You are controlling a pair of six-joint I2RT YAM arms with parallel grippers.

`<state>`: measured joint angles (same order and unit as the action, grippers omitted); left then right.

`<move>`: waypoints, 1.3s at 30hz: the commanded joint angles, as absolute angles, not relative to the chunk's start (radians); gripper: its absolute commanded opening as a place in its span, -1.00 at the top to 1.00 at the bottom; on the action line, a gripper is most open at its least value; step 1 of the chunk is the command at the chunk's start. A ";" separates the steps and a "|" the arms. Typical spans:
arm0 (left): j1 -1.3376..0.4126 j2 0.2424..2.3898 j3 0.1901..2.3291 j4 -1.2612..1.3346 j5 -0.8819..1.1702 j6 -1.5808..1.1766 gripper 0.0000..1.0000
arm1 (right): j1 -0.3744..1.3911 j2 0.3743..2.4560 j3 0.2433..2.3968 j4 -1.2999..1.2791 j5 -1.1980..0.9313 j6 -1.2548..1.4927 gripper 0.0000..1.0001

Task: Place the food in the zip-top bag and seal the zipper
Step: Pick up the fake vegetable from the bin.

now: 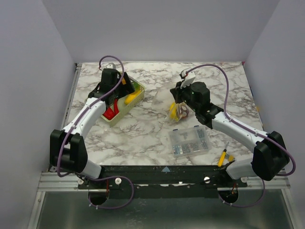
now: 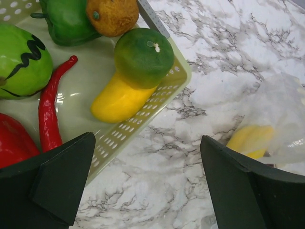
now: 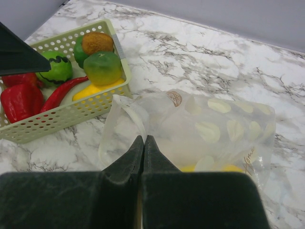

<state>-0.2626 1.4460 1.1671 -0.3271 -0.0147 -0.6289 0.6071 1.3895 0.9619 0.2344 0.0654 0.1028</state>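
A: Wide view first: a marble surface (image 1: pixel 157 138), and on its far left the pale lattice basket (image 1: pixel 139 93), with the left arm over it.

B: Right of the basket, near it but apart, is the dotted zip-top bag (image 3: pixel 214 129). The right tool (image 3: pixel 144 141) is closed tight, pinching the bag by its rim. The mouth looks open toward the basket side, and one yellow piece (image 3: pixel 224 168) sits inside.

A: And the left tool (image 2: pixel 147 143)?

B: Fingers spread wide with nothing between them, hovering above the basket's right-hand wall and the bare marble beside it.

A: So I'd call this the reach for the next piece of food. Best candidate?

B: The round green fruit (image 2: pixel 143 56), blushing orange, perched on a yellow wedge (image 2: pixel 119 101) right up against the basket rim. It lies beyond the tool's gap, on the far side and about level with its middle. The bag is off to the tool's right.

A: How to do it well?

B: My read: move forward until the fingers straddle the fruit's widest part, then drop straight down. Mind that wall, because a finger landing on the rim could tip the basket. Close gently, since that glossy plastic looks slippery.

A: Anything smaller?

B: The red chilli (image 2: pixel 50 109), flat on the basket floor to the left. It's thin and low, a fiddlier pick, I'd guess.
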 commanded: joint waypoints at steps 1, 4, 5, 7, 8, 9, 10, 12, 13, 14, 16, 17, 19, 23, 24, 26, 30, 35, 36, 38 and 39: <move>-0.243 1.536 1.231 -0.269 -0.002 -0.661 -0.89 | 0.603 1.381 0.961 0.247 0.089 0.094 0.99; -0.231 1.614 1.274 -0.246 0.031 -0.670 -0.97 | 0.603 1.385 0.961 0.248 0.085 0.094 0.99; -0.229 1.637 1.286 -0.234 0.037 -0.669 -0.97 | 0.603 1.387 0.962 0.247 0.085 0.094 0.99; -0.226 1.671 1.299 -0.206 0.040 -0.659 -0.97 | 0.603 1.393 0.966 0.246 0.087 0.093 0.99; -0.225 1.684 1.306 -0.200 0.039 -0.657 -0.97 | 0.603 1.395 0.965 0.246 0.087 0.092 0.99; -0.224 1.703 1.319 -0.199 0.040 -0.657 -0.97 | 0.603 1.396 0.965 0.245 0.087 0.093 0.99; -0.224 1.721 1.331 -0.204 0.039 -0.659 -0.97 | 0.603 1.395 0.966 0.244 0.086 0.093 0.99; -0.223 1.754 1.357 -0.220 0.028 -0.660 -0.97 | 0.603 1.394 0.966 0.244 0.087 0.092 0.99; -0.222 1.768 1.363 -0.221 0.025 -0.662 -0.97 | 0.603 1.393 0.966 0.245 0.087 0.093 0.99; -0.222 1.778 1.366 -0.220 0.024 -0.665 -0.97 | 0.603 1.393 0.965 0.245 0.089 0.093 0.99; -0.222 1.800 1.375 -0.216 0.027 -0.669 -0.97 | 0.603 1.397 0.965 0.244 0.088 0.092 0.99; -0.223 1.809 1.383 -0.220 0.029 -0.670 -0.97 | 0.604 1.400 0.965 0.245 0.087 0.093 0.99; -0.221 1.833 1.400 -0.228 0.038 -0.670 -0.93 | 0.604 1.409 0.968 0.244 0.087 0.092 0.99; -0.221 1.868 1.426 -0.245 0.035 -0.671 -0.88 | 0.603 1.424 0.974 0.240 0.084 0.091 0.99; -0.221 1.872 1.427 -0.243 0.038 -0.672 -0.86 | 0.604 1.426 0.976 0.240 0.086 0.089 0.99; -0.220 1.884 1.433 -0.240 0.048 -0.669 -0.82 | 0.603 1.428 0.977 0.238 0.089 0.088 0.99; -0.218 1.895 1.436 -0.242 0.070 -0.666 -0.61 | 0.604 1.429 0.977 0.239 0.089 0.088 0.99; -0.215 1.846 1.395 -0.235 0.061 -0.640 -0.09 | 0.602 1.437 0.980 0.236 0.090 0.087 0.99; -0.213 1.829 1.384 -0.235 0.059 -0.630 0.03 | 0.603 1.438 0.979 0.237 0.090 0.087 0.99; -0.213 1.796 1.367 -0.237 0.058 -0.606 0.22 | 0.603 1.437 0.981 0.235 0.090 0.085 0.99; -0.212 1.781 1.363 -0.242 0.058 -0.595 0.28 | 0.604 1.433 0.981 0.233 0.090 0.085 0.99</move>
<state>-0.2184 1.8709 1.3907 -0.2337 0.0448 -0.6464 0.6071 1.4208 0.9619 0.2348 0.0662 0.1009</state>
